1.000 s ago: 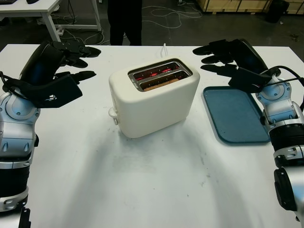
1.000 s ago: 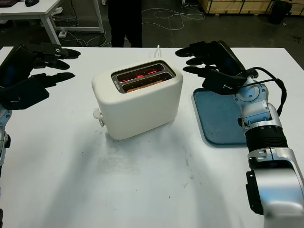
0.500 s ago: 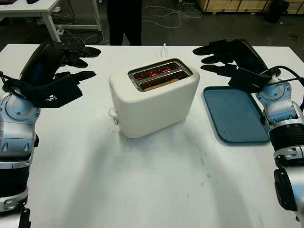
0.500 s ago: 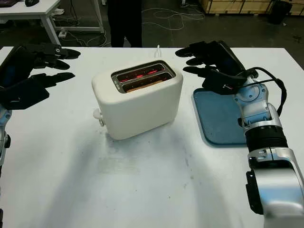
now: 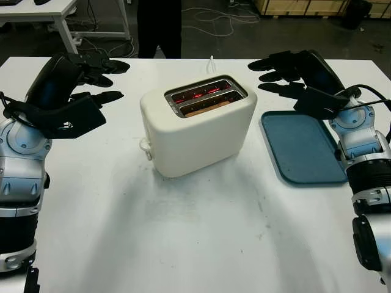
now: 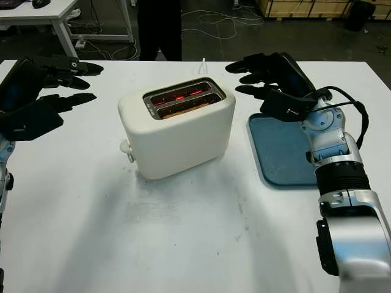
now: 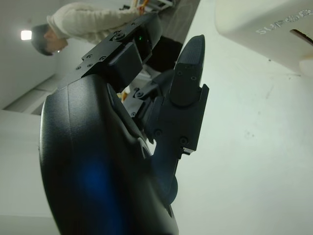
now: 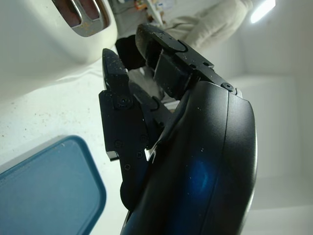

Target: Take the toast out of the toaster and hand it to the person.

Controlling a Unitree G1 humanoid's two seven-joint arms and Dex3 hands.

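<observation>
A cream toaster stands mid-table with its two slots glowing red. A slice of toast sits low in the nearer slot. My left hand hovers open to the toaster's left, holding nothing. My right hand hovers open to the toaster's right, above the far corner of the tray. A person in dark trousers stands behind the table's far edge; their light-sleeved torso appears in the right wrist view.
A blue tray lies flat on the white table right of the toaster. The toaster's white cord runs off the far edge. Cables lie on the floor beyond, and another white table stands at far left.
</observation>
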